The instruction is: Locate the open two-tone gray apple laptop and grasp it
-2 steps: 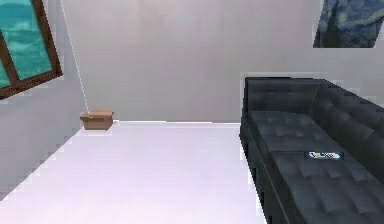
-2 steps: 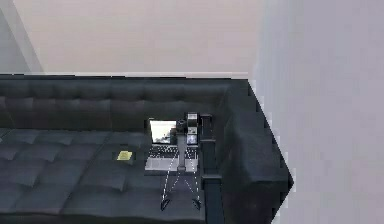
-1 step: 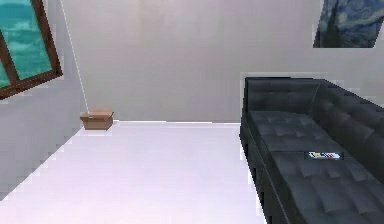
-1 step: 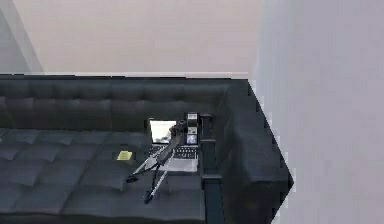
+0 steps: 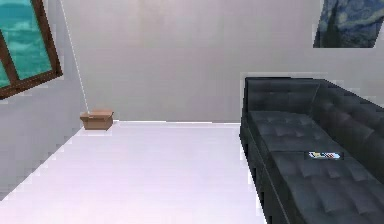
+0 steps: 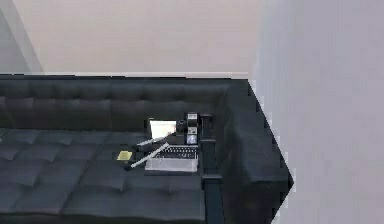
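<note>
Nearest us in the arm side view, the arm (image 6: 210,200) rises from the bottom edge across the front of the dark sofa (image 6: 60,180). At its far end the jaws sit right at the laptop (image 6: 172,158), with their thin fingers (image 6: 147,154) slanting down to the left across its near left corner. Because the laptop lies on the seat behind them, we cannot tell whether the jaws hold anything, or whether they touch it or hang just above it. The laptop is open on the right-hand end of the sofa's seat, its gray keyboard half toward us and its pale screen standing on the far side. Its long axis runs left to right, along the sofa's back. Just left of it lies a small yellowish thing (image 6: 123,155). On the right, the armrest (image 6: 245,140) stands close beside the laptop, with a wall (image 6: 330,90) past it. We judge the free room to be leftward along the seat and upward. Farther off, the backrest (image 6: 100,100) closes the far side.
</note>
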